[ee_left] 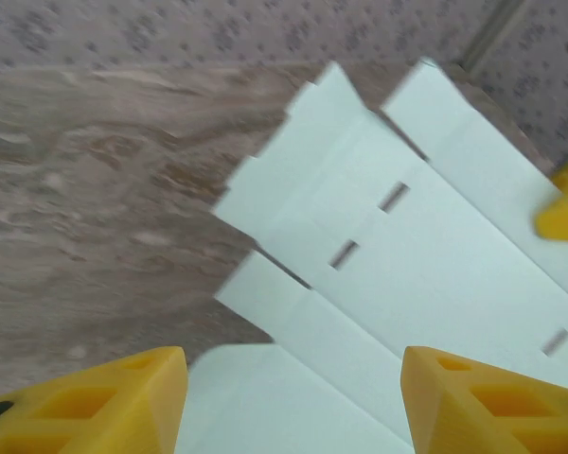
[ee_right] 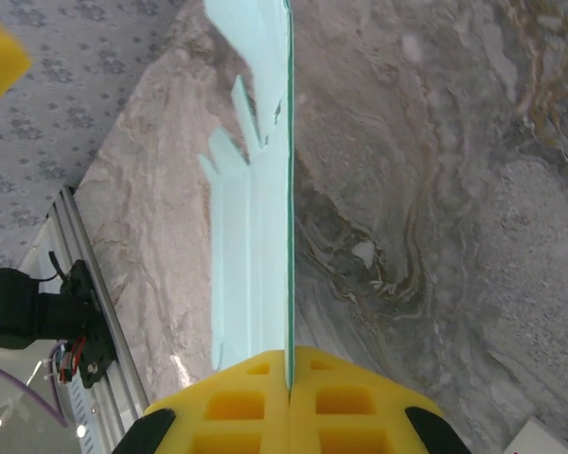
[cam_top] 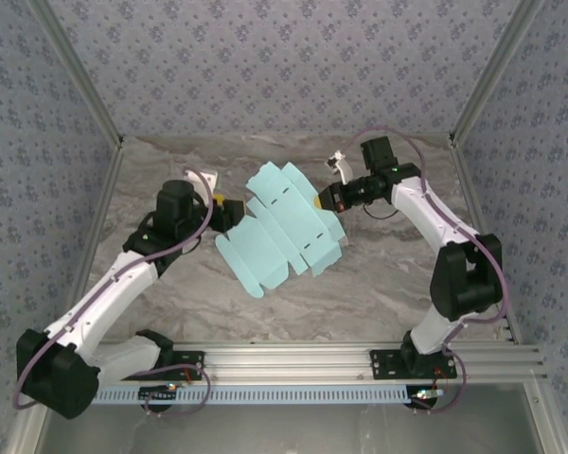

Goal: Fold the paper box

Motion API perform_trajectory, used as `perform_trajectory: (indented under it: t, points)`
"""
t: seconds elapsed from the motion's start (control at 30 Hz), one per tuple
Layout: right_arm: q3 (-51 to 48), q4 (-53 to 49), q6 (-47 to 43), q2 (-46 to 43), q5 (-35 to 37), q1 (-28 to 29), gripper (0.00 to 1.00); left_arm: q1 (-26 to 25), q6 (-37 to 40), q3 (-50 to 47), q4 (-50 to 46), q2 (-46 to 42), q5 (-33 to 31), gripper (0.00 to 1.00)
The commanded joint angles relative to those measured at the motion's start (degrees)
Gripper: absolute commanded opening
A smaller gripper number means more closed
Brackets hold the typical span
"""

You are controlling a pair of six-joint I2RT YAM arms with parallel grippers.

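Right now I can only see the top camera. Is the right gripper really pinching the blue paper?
Observer: Yes. In the right wrist view the right gripper is shut on the paper box, which is seen edge-on as it runs into the closed jaws.
Operator: And is the left one pinching too?
Observer: No. In the left wrist view the left gripper is open. Its yellow fingers stand apart with the card between them. I cannot tell if they touch it.
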Motion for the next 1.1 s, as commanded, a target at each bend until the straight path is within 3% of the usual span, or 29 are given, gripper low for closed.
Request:
perform_trajectory:
  t: [0.0,0.2,0.47,1.07]
  points:
    - [3.56,-4.19,0.68,2.4,3.35,0.7,0.0,-2.46,-1.31,-1.79,4.53,3.7,6.0,0.6]
    - [7.5,-7.19,-1.77,7.07,10.71,1.91,0.0,-6.91,0.77,-1.49,10.47,15.83,9.39,0.46]
    - [11.17,-8.98,-4.72,11.52,16.09,3.01,0.0,-7.62,0.73,0.55,16.2,32.07,10.77,0.3]
    - [12.05,-8.37,-5.85,15.31,19.25,4.43,0.0,-7.69,-3.1,1.93,24.49,43.59,11.6,0.26]
